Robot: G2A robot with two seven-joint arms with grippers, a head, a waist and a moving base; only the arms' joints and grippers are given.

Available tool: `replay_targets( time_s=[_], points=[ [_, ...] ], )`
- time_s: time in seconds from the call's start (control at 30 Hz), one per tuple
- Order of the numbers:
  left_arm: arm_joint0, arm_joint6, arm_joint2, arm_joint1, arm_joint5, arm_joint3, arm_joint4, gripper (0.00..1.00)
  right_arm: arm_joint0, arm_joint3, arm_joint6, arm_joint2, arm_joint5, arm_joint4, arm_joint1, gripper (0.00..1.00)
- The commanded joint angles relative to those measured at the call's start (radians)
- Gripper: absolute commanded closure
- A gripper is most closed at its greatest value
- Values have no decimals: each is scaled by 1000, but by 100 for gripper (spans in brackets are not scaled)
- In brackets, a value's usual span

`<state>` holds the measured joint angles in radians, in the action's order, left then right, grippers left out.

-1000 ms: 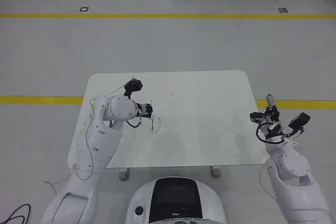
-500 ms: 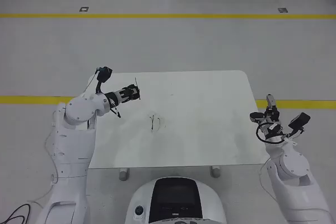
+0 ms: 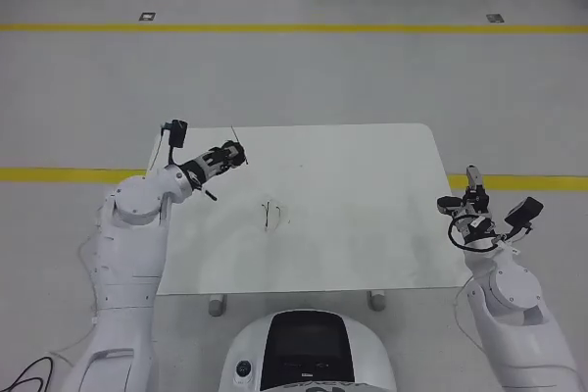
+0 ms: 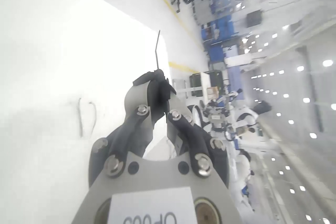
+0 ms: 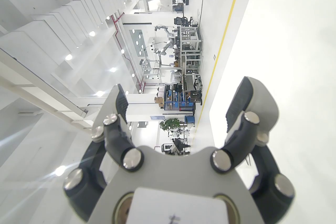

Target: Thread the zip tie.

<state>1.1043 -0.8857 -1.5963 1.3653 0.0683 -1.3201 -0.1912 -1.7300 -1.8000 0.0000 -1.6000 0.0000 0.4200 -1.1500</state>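
Zip tie (image 4: 157,41) higher (in left hand (image 4: 156,76))

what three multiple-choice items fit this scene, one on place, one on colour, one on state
1. Where is the left pincer, shut on a thin black plastic zip tie?
A above the rounded white table's far left part; B beside its right edge; C down at the floor.
2. What colour are the painted floor stripes?
A blue; B yellow; C red.
3. How is the right pincer?
A shut on a zip tie; B shut, empty; C open, empty.
Answers: 1 A, the top view shows it over that corner area. 2 B, both stripes read yellow. 3 C, its wrist view shows the jaws spread, nothing between.
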Motion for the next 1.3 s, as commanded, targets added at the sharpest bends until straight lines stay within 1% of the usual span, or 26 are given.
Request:
replay_targets(
  time_s=[0.0, 0.03, 0.07, 0.13, 0.17, 0.23, 0.27, 0.33, 0.37, 0.43, 0.77, 0.8, 0.83, 0.87, 0.93, 1.0, 1.07, 1.13, 1.23, 1.27],
  points=[
    [-10, 39, 2, 2, 44, 50, 83, 100, 0, 0, 0, 0, 0, 0, 0, 0],
    [-19, 57, 1, 3, 66, 79, 126, 100, 0, 0, 0, 0, 0, 0, 0, 0],
    [-24, 66, 4, 4, 83, 99, 154, 100, 0, 0, 0, 0, 0, 0, 0, 0],
    [-40, 68, 5, 7, 107, 149, 257, 100, 0, 0, 0, 0, 0, 0, 0, 0],
    [-46, 67, 10, 8, 116, 170, 278, 100, 0, 0, 0, 0, 0, 0, 0, 0],
    [-62, 49, 21, 9, 112, 216, 332, 100, 0, 0, 0, 0, 0, 0, 0, 0],
    [-73, 51, 27, 10, 127, 242, 358, 100, 0, 0, 0, 0, 0, 0, 0, 0],
    [-90, 46, 33, 15, 127, 283, 445, 100, 0, 0, 0, 0, 0, 0, 0, 0],
    [-99, 31, 39, 17, 129, 305, 488, 100, 0, 0, 0, 0, 0, 0, 0, 0],
    [-113, 0, 44, 17, 130, 332, 538, 100, 0, 0, 0, 0, 0, 0, 0, 0],
    [-113, 0, 44, 17, 130, 332, 538, 100, 0, 0, 0, 0, 0, 0, 0, 0],
    [-106, 14, 47, 17, 133, 332, 529, 100, 0, 0, 0, 0, 0, 0, 0, 0],
    [-91, 47, 54, 16, 138, 335, 512, 100, 0, 0, 0, 0, 0, 0, 0, 0],
    [-84, 65, 59, 17, 137, 335, 521, 100, 1, -2, 1, 1, -2, -3, 0, 0],
    [-72, 97, 75, 23, 138, 335, 576, 100, 14, -18, 16, 19, -36, -26, -3, 0],
    [-68, 134, 90, 28, 156, 338, 601, 100, 26, -26, 36, 38, -67, -53, -5, 0],
    [-72, 172, 113, 35, 176, 349, 625, 100, 42, -37, 82, 65, -95, -88, -6, 0],
    [-83, 189, 132, 39, 188, 365, 632, 100, 59, -44, 128, 89, -116, -99, -7, 0],
    [-110, 202, 158, 44, 207, 405, 642, 100, 101, -43, 207, 136, -141, -137, -9, 0],
    [-122, 204, 167, 45, 214, 423, 646, 100, 122, -39, 246, 161, -156, -158, -10, 0]
  ],
)
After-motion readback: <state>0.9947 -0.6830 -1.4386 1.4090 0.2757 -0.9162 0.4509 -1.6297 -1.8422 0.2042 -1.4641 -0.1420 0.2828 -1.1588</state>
